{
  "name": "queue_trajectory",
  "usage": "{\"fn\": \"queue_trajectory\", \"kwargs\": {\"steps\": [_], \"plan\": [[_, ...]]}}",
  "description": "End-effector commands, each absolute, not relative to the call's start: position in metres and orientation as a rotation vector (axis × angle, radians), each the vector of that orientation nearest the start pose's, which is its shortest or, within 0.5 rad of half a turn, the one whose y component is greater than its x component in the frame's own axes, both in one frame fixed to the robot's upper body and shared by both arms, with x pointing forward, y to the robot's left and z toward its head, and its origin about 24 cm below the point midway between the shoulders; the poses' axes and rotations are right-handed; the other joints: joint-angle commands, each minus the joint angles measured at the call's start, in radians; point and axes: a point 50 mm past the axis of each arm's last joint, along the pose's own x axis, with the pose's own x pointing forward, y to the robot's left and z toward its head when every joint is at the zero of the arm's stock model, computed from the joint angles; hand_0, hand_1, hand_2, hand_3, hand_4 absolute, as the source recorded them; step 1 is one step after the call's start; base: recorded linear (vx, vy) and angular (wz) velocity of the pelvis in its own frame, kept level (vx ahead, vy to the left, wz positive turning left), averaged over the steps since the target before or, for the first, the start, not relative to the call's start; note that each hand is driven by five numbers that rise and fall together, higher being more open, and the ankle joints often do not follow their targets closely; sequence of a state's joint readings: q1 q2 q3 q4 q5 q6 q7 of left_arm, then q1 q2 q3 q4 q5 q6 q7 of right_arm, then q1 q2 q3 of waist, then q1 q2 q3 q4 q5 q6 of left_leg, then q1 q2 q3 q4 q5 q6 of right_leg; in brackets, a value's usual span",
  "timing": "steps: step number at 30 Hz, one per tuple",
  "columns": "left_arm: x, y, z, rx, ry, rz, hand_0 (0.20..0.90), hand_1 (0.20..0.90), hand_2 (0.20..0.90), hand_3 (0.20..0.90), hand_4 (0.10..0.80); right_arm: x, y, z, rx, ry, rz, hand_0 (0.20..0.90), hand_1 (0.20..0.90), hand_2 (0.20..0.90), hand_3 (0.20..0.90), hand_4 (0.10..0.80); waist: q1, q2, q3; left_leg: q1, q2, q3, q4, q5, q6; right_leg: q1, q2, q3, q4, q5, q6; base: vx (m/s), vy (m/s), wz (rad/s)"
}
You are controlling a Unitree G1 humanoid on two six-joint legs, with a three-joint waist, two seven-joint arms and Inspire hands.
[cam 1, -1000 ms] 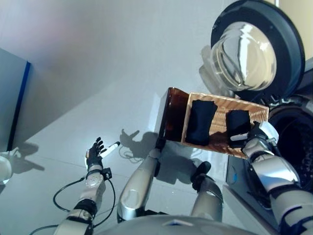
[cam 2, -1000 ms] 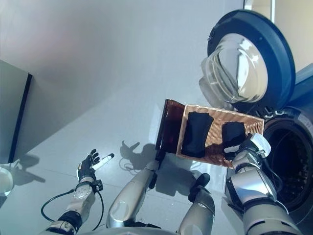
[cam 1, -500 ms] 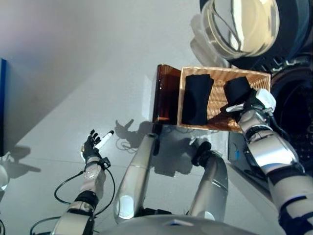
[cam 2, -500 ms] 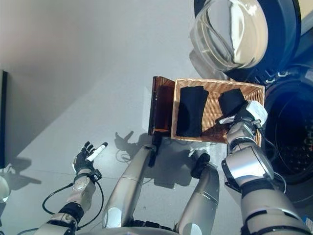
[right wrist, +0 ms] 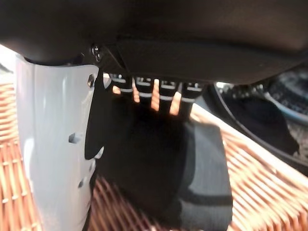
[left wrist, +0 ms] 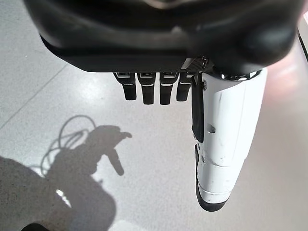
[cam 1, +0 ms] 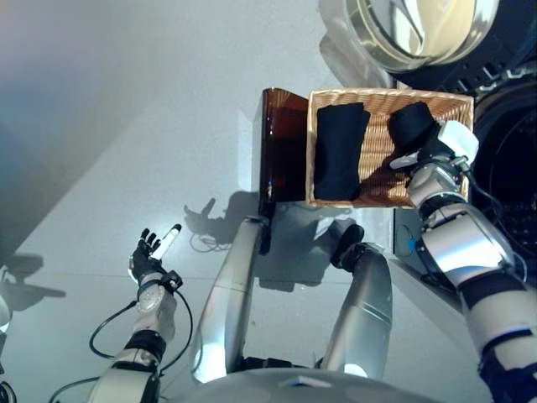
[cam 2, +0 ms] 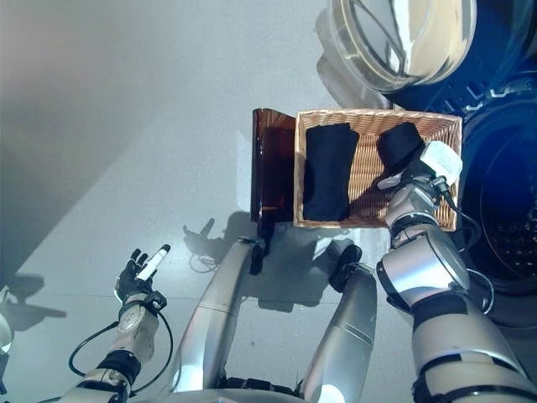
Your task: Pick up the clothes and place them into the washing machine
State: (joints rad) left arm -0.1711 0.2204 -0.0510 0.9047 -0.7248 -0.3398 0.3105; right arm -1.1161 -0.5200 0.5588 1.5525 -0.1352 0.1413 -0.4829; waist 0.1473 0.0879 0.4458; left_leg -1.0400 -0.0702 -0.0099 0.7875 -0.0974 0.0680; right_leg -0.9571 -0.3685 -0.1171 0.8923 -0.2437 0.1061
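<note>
Clothes [cam 1: 339, 151], two black folded pieces, wicker basket [cam 1: 382, 99]

Two clothes [cam 1: 339, 151] [cam 1: 413, 127] side by side in basket [cam 1: 390, 99] (washing machine [cam 1: 512, 143] just right)

The dark left hand [left wrist: 163, 53] hangs over the pale grey speckled floor [left wrist: 62, 77], fingers [left wrist: 147, 91] relaxed, white-covered thumb [left wrist: 226, 144] extended.

I see a pale grey floor [cam 1: 126, 126] carrying a wicker basket [cam 1: 382, 180], with a dark brown panel [cam 1: 281, 143] touching its left side. Inside the basket lie 2 black garments: a long folded one [cam 1: 338, 151] and a bunched one [cam 1: 413, 126].
</note>
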Motion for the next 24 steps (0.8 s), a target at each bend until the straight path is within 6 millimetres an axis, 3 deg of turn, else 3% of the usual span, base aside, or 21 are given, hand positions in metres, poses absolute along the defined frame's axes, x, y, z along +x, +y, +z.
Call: {"fn": "queue_trajectory", "kwargs": {"steps": [1,11,16,21,24], "plan": [[0.205,0.266,-0.077,-0.315,0.351,0.799,0.900,0.900,0.900,0.900,0.800,0.391,-0.296,0.168,-1.256,0.214,-0.645,0.200,0.200,0.200,0.200,0.300,0.011,0.028,-0.014,0.013,-0.026,0.033,0.011,-0.113,-0.050,0.074,0.031,-0.016,0.009,-0.034,-0.086,0.000,0.000,0.00],[0.202,0.260,-0.082,-0.281,0.378,0.793,0.900,0.900,0.900,0.900,0.800,0.376,-0.327,0.166,-1.366,0.279,-0.694,0.200,0.200,0.200,0.200,0.300,0.014,0.041,-0.021,0.020,-0.023,0.039,-0.002,-0.106,-0.045,0.062,0.025,-0.002,0.021,-0.038,-0.087,-0.001,0.011,0.01],[0.204,0.258,-0.082,-0.265,0.382,0.779,0.900,0.900,0.900,0.900,0.800,0.375,-0.323,0.157,-1.339,0.288,-0.685,0.200,0.200,0.200,0.200,0.300,0.015,0.045,-0.018,0.055,-0.019,0.042,-0.037,-0.092,-0.045,0.087,0.031,-0.004,-0.002,-0.026,-0.080,-0.002,-0.002,-0.06],[0.209,0.257,-0.080,-0.203,0.382,0.742,0.900,0.900,0.900,0.900,0.800,0.379,-0.316,0.159,-1.067,0.195,-0.741,0.200,0.200,0.200,0.200,0.300,0.019,0.053,-0.028,0.148,-0.015,0.042,-0.157,-0.041,-0.053,0.181,0.042,-0.019,-0.114,0.021,-0.065,-0.003,-0.009,-0.03],[0.206,0.256,-0.083,-0.153,0.399,0.716,0.900,0.900,0.900,0.900,0.800,0.377,-0.315,0.150,-0.851,0.137,-0.755,0.200,0.200,0.200,0.200,0.300,0.011,0.053,-0.034,0.219,-0.014,0.040,-0.242,-0.003,-0.061,0.254,0.050,-0.032,-0.200,0.055,-0.055,0.012,-0.011,-0.07]]}}
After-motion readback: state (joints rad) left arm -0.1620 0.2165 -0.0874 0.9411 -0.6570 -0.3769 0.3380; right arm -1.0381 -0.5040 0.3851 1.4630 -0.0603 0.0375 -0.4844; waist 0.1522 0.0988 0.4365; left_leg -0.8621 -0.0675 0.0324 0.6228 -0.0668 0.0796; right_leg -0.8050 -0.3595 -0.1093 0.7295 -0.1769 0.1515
